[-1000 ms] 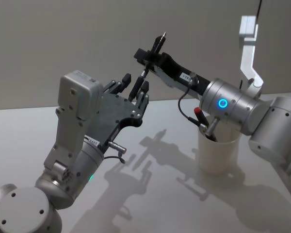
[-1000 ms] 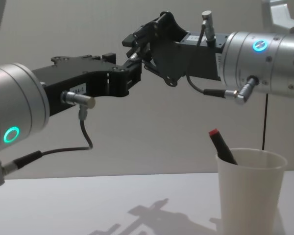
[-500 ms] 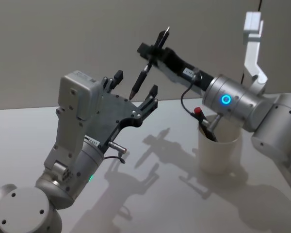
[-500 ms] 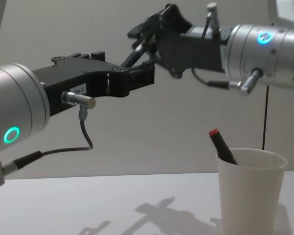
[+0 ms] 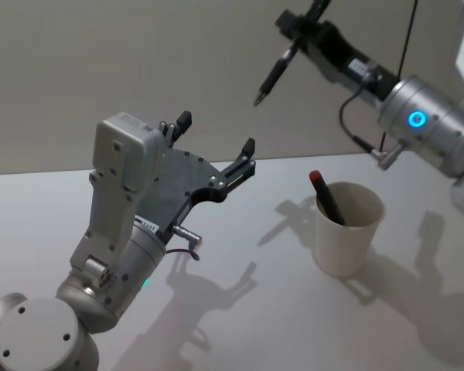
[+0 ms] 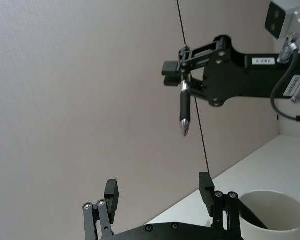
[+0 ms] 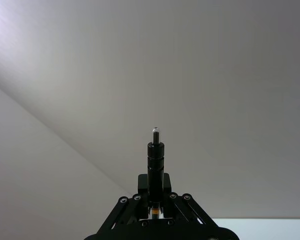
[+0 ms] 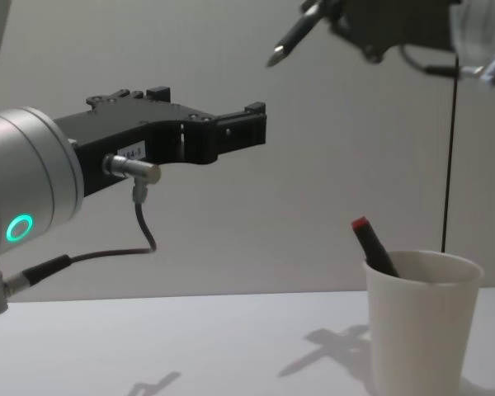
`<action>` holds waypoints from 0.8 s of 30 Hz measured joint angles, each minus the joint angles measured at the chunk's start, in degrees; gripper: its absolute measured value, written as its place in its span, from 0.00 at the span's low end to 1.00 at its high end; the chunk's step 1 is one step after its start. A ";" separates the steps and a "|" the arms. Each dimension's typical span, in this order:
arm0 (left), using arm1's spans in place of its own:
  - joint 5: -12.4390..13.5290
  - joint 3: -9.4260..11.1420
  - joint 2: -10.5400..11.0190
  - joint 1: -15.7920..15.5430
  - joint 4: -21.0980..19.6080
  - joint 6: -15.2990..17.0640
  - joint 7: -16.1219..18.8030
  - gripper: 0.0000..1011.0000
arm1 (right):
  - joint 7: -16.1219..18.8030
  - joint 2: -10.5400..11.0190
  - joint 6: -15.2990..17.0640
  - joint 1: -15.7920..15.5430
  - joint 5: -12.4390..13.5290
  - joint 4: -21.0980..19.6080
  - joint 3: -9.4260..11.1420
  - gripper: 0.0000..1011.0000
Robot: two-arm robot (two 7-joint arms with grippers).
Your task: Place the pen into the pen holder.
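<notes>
Right gripper high up, clamping black pen, tip down. Left gripper below it, spread wide, holding nothing. Paper cup lower right, red-capped marker inside.

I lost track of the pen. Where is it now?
The pen hangs high in the right pincer, up left of the white cup.

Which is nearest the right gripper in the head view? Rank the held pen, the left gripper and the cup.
1. Pen: clamped in the right gripper, hanging tip down.
2. Left gripper: open, lower and toward the robot's left.
3. Cup: on the table, far below, holding a red-capped marker.
</notes>
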 joint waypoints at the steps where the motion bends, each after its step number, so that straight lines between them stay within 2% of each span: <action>1: 0.00 0.00 0.00 0.00 0.00 0.00 0.00 0.99 | -0.08 0.31 -0.16 0.00 -0.22 -0.27 0.20 0.13; 9: 0.00 0.00 0.00 0.00 0.00 0.00 0.00 0.99 | -0.75 3.58 -0.84 -0.35 -2.98 -2.92 1.77 0.13; 16: 0.00 0.00 0.00 0.00 0.00 0.00 0.00 0.99 | -0.87 6.42 -1.01 -1.19 -6.46 -5.08 2.60 0.13; 23: 0.00 0.00 0.00 0.00 0.00 0.00 0.00 0.99 | -0.77 9.73 -1.31 -2.79 -11.35 -7.50 3.06 0.13; 24: 0.00 0.00 0.00 0.00 0.00 0.00 0.00 0.99 | -0.77 9.73 -1.31 -2.79 -11.35 -7.50 3.06 0.13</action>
